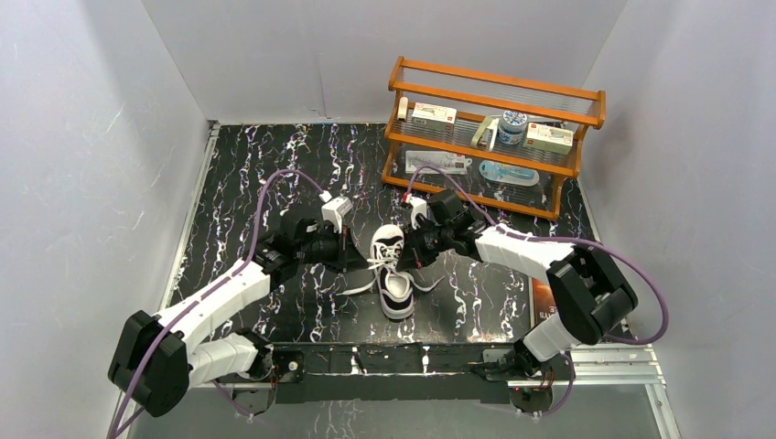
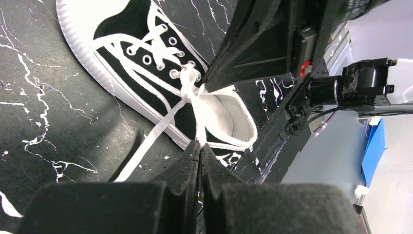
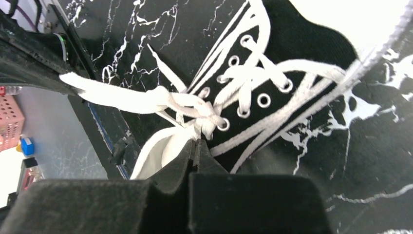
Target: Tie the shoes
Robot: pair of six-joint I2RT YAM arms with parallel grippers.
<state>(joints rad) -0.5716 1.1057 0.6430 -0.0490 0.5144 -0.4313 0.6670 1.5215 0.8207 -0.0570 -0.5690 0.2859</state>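
The shoe [image 1: 393,285], a small black canvas sneaker with a white sole, lies mid-table with its toe pointing away from the arms. Its white laces cross in a knot [image 2: 188,79] over the top eyelets. In the left wrist view, my left gripper [image 2: 200,144] is shut on a lace strand [image 2: 197,117] that rises from the knot. My right gripper [image 3: 197,142] is shut on a strand just below the knot [image 3: 204,117], beside the shoe opening. In the top view the left gripper [image 1: 360,259] and right gripper [image 1: 405,259] flank the shoe closely. A loose lace end [image 2: 146,148] trails on the table.
An orange wooden rack [image 1: 494,137] holding boxes and a jar stands at the back right. White walls enclose the black marbled table [image 1: 274,183] on three sides. A metal rail [image 1: 595,366] runs along the near edge by the arm bases.
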